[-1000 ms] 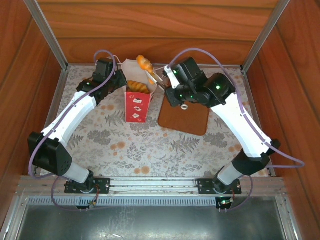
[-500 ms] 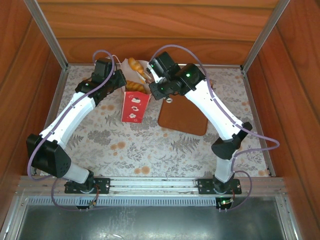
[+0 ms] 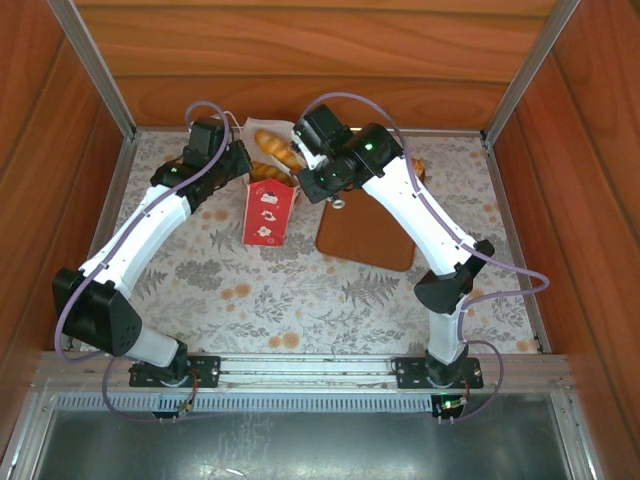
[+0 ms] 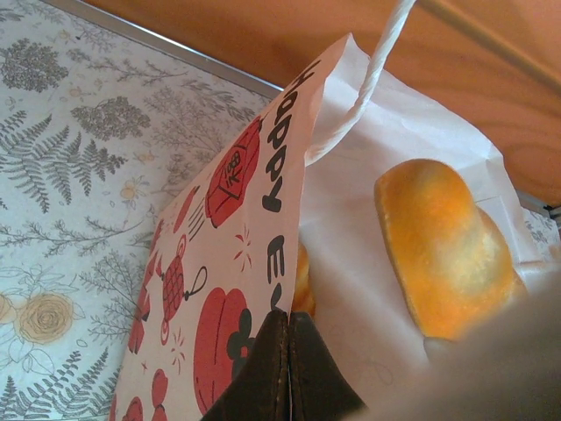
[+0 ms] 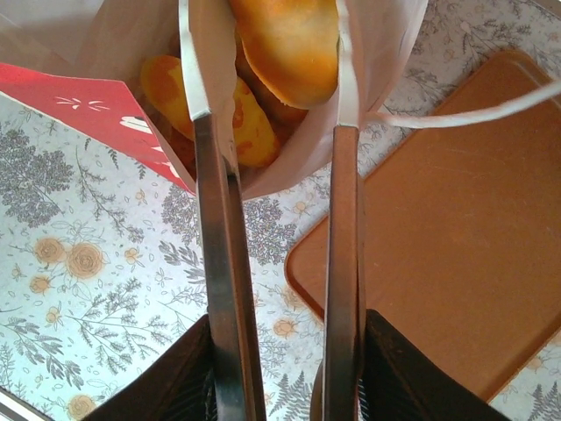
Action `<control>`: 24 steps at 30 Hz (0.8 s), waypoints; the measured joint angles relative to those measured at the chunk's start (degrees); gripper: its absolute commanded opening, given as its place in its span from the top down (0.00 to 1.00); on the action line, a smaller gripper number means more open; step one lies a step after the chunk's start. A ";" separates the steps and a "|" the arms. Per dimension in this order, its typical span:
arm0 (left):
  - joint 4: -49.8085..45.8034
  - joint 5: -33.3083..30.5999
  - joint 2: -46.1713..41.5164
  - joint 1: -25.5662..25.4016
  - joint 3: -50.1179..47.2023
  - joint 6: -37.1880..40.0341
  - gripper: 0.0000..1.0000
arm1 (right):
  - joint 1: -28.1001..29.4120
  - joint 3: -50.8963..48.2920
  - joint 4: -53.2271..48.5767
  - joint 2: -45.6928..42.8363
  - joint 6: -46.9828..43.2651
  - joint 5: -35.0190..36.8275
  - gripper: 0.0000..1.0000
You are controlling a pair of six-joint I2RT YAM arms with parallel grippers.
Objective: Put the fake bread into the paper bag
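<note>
Fake bread [image 4: 438, 254] is lying inside the paper bag [image 3: 268, 208], several golden pieces together. One roll is sitting at the mouth of the bag, between the fingers of our right gripper [image 5: 267, 35], and these fingers are standing apart. Our left gripper [image 4: 287, 368] is pressing its fingers together on the bag's printed rim. We are seeing the brown board [image 5: 456, 219] lying just beside the bag.

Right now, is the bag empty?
No, golden bread sits inside the open bag.
</note>
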 measured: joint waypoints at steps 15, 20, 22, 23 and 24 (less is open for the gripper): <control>0.11 -0.15 -0.37 0.00 -0.55 0.02 1.00 | 0.00 0.02 0.37 0.00 -0.50 0.00 0.53; 0.15 -0.50 -0.61 0.00 -0.90 0.04 1.00 | 0.00 0.02 1.16 -0.35 -0.52 -0.02 0.54; 0.15 -0.61 -0.61 0.00 -0.92 0.04 0.99 | 0.00 0.00 1.92 -0.92 -0.59 -0.22 0.54; 0.15 -0.68 -0.61 0.00 -0.92 0.04 0.99 | 0.00 0.00 2.40 -1.44 -0.74 -0.44 0.54; 0.15 -0.72 -0.61 0.00 -0.92 0.04 0.98 | 0.00 0.00 2.86 -2.10 -0.81 -0.59 0.54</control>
